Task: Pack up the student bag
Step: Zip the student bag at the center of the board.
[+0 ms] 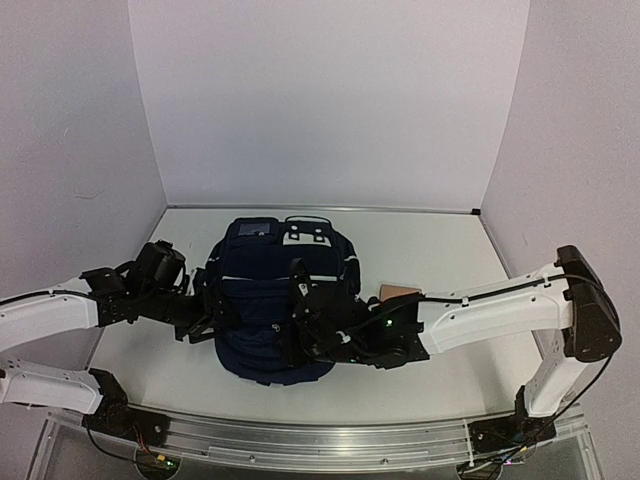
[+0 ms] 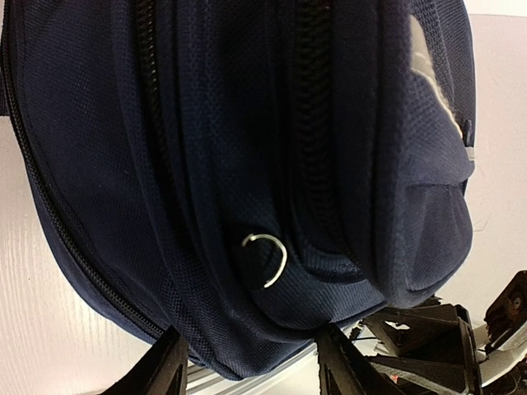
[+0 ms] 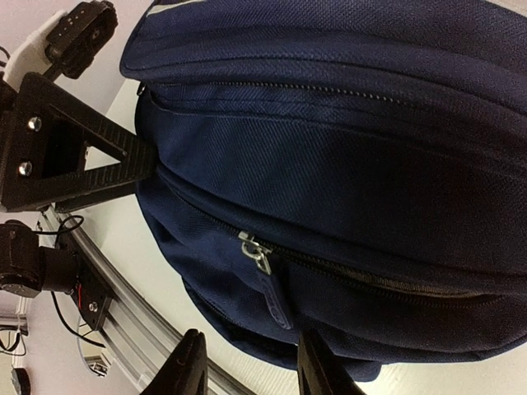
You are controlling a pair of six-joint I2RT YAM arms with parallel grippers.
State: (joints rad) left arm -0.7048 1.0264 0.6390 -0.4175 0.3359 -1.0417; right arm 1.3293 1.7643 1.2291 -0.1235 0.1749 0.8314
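Top external: white table (image 1: 440,250), lilac-ish walls (image 1: 330,100).

student bag (image 1: 262,300) lies on bench (image 1: 430,240), mid-bench, top end toward rear wall. left claw (image 1: 207,318) against bag's left side. right claw (image 1: 298,338) over bag's near-right part. small flat item (image 1: 400,291) on bench just right of bag, behind right arm. rail (image 1: 320,440) runs along near edge.
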